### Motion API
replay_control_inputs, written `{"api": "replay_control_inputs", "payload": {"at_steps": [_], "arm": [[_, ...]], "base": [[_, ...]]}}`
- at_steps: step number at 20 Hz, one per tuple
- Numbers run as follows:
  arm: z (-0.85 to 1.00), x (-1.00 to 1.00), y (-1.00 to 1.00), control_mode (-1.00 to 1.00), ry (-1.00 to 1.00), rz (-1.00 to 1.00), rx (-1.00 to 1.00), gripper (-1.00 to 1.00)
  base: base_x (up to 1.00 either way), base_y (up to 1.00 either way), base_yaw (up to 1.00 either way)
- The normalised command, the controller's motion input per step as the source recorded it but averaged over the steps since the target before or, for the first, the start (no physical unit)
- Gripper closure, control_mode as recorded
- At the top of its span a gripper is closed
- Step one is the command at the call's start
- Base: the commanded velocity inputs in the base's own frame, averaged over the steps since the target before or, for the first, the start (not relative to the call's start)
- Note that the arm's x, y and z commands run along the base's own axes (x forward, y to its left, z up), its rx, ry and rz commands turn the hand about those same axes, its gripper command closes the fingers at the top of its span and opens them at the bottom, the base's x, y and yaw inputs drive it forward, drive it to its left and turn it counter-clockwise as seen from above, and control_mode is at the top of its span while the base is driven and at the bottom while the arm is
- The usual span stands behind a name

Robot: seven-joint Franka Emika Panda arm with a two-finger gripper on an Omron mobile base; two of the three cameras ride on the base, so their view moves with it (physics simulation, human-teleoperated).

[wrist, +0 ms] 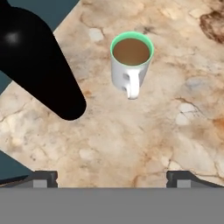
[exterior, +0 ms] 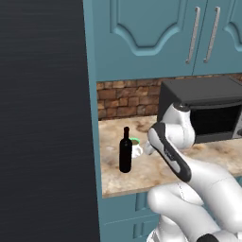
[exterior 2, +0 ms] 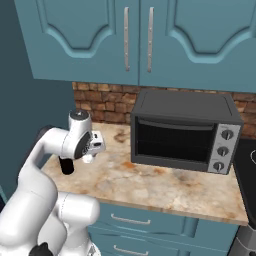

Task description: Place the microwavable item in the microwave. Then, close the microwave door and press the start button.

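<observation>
Spread wide, the fingers (wrist: 112, 177) hold nothing; their two dark tips (wrist: 41, 178) stand far apart at the bottom of the hand view, above bare marbled desk (wrist: 144, 140). Straight ahead of the fingers, between the lines of the two tips and well clear of both, stands the white mug (wrist: 130, 61), upright, green-rimmed, filled with brown liquid, its handle turned toward the fingers. Just to one side of the mug, apart from it, the dark wine bottle (wrist: 39, 65) rises toward the camera, its body looming large and black in the hand view.

From the left base view the bottle (exterior: 125, 150) stands upright near the desk's (exterior: 142, 177) front edge, with the mug (exterior: 135, 147) just behind it and partly hidden by it. From the right base view the hand (exterior 2: 92, 145) hangs over the left end of the desk (exterior 2: 145, 185), and the bottle's base (exterior 2: 66, 166) shows beneath the forearm; the mug is probably behind the hand there, though I cannot make it out.

Farther off, well to the other side of the fingers, a dark countertop oven with knobs (exterior 2: 185, 132) sits against the brick wall (exterior 2: 105, 102), its door closed. Teal cabinets (exterior 2: 135, 35) hang above it.
</observation>
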Motion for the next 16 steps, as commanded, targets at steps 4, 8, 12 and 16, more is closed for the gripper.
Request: {"api": "replay_control_inputs", "payload": {"at_steps": [4, 8, 12, 16], "arm": [[-0.30, 0.39, 0.04, -1.00, 0.00, 0.07, 0.00, -1.00], [-0.32, 0.35, 0.12, -1.00, 0.00, 0.07, 0.00, -1.00], [-0.29, 0.26, 0.18, -1.00, 0.00, 0.05, 0.00, -1.00], [-0.12, 0.23, 0.20, -1.00, 0.00, 0.01, 0.00, -1.00]], "base": [[0.00, 0.00, 0.00], [0.00, 0.00, 0.00], [0.00, 0.00, 0.00], [0.00, 0.00, 0.00]]}}
